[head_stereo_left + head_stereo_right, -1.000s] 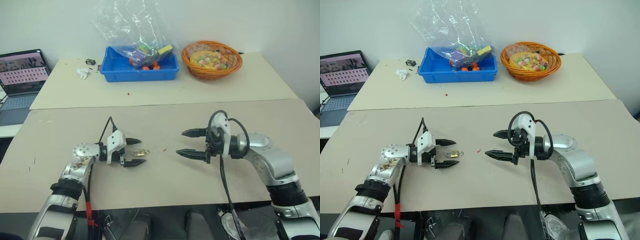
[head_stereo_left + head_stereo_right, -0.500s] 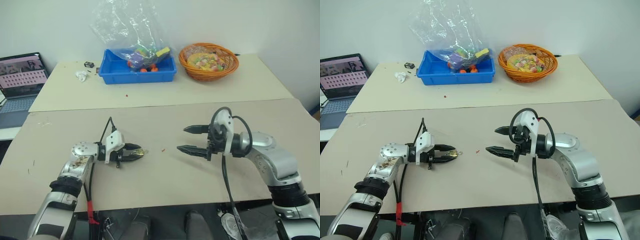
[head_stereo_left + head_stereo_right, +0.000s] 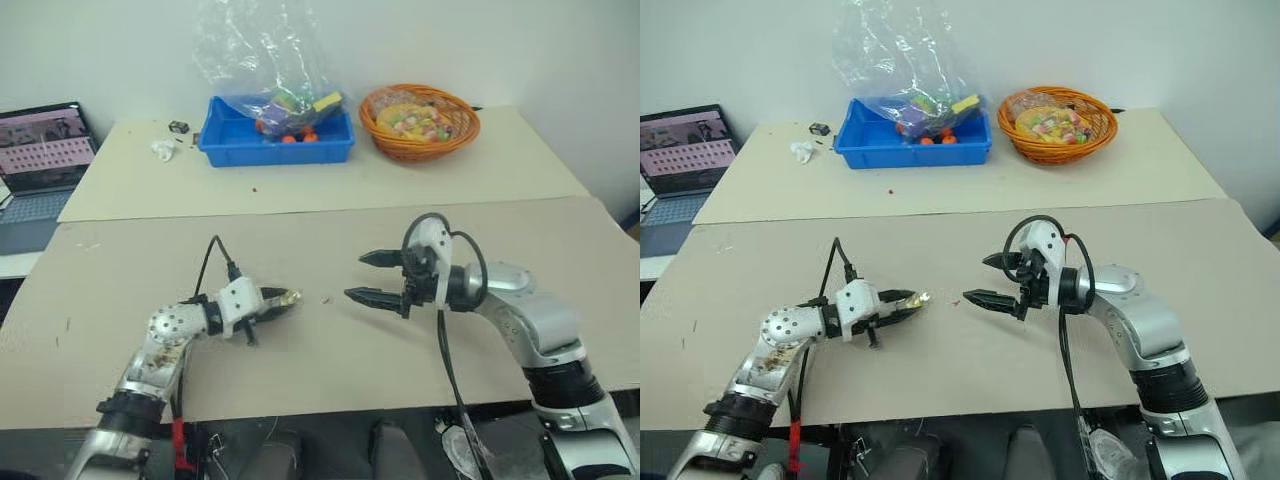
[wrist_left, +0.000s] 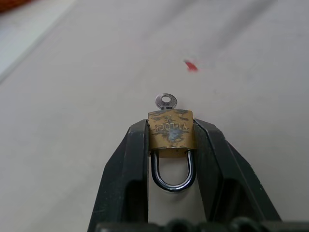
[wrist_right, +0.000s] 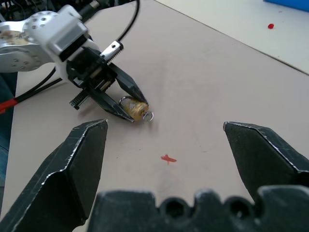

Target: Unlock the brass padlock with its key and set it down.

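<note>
Holding the brass padlock [image 4: 171, 134] clamped by its body between your left gripper's [image 4: 170, 145] fingers, key [image 4: 165, 101] head jutting past their tips, bring your spread, empty right gripper [image 3: 985, 279] just beyond it straight onto that head, then pinch and twist gently.

The key [image 4: 165, 101] showed just its round bow past the brass padlock [image 4: 171, 132]; its blade was hidden inside the body.
</note>
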You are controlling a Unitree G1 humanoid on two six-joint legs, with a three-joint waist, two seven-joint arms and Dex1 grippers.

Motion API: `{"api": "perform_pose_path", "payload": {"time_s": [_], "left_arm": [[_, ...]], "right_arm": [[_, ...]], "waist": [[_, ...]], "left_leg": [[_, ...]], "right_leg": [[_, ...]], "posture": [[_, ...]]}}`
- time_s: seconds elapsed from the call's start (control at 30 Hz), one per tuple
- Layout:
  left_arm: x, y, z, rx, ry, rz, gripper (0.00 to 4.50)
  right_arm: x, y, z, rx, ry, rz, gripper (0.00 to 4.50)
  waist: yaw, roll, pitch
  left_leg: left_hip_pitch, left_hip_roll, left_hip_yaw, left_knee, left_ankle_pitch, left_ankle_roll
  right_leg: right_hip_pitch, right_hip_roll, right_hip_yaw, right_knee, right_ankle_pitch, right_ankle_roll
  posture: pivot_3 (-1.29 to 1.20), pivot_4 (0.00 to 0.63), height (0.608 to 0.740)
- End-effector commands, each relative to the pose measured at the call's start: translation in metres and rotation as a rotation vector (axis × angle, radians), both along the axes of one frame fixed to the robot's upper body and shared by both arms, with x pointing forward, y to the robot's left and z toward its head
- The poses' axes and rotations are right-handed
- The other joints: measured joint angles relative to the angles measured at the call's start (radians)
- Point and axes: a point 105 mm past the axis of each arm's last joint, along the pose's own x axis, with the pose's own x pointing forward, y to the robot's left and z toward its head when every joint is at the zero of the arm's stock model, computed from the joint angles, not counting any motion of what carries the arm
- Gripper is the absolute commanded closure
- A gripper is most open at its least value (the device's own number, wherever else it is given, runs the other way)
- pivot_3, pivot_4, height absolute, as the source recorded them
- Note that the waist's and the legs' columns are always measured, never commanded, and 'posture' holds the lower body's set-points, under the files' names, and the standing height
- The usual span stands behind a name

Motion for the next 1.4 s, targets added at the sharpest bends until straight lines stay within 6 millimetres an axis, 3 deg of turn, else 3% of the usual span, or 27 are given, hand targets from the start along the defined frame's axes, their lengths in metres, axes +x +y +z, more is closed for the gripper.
{"api": "perform_pose_path", "payload": {"time_s": [0.03,0.17,0.43,0.8,1.4], "left_arm": [[-0.015,-0.006,0.039,0.043,-0.311,-0.041,3.68],[-0.027,-0.011,0.043,0.121,-0.458,-0.099,3.68],[-0.034,-0.017,0.042,0.15,-0.521,-0.136,3.68],[-0.034,-0.018,0.045,0.182,-0.561,-0.144,3.68],[-0.035,-0.022,0.043,0.183,-0.554,-0.169,3.68]], "right_arm": [[0.005,0.004,0.009,0.003,0.03,-0.011,0.0],[0.006,0.01,0.007,0.014,0.162,0.011,0.0],[0.009,0.022,0.015,0.038,0.304,0.063,0.0],[0.004,0.03,0.0,-0.015,0.358,0.084,0.0],[-0.005,0.045,0.015,0.003,0.37,0.155,0.0]], "waist": [[0.004,0.0,0.0],[0.003,0.0,0.0],[0.005,0.0,0.0],[0.003,0.0,0.0],[-0.009,0.0,0.0]], "left_leg": [[0.0,0.0,0.0,0.0,0.0,0.0],[0.0,0.0,0.001,-0.002,0.0,0.0],[0.0,0.0,0.002,-0.006,0.0,0.0],[-0.001,0.0,0.002,-0.007,0.0,0.0],[-0.009,0.0,0.005,-0.007,0.001,-0.001]], "right_leg": [[0.0,0.0,0.0,0.0,0.0,0.0],[-0.001,0.0,0.001,0.0,0.0,0.0],[-0.003,0.0,0.001,0.0,0.0,0.0],[-0.004,0.0,0.001,0.0,0.0,0.0],[-0.015,0.0,0.001,0.001,0.001,-0.001]], "posture": [[0.0,0.15,0.74],[0.0,0.15,0.74],[0.0,0.15,0.74],[0.0,0.15,0.74],[0.0,0.15,0.74]]}}
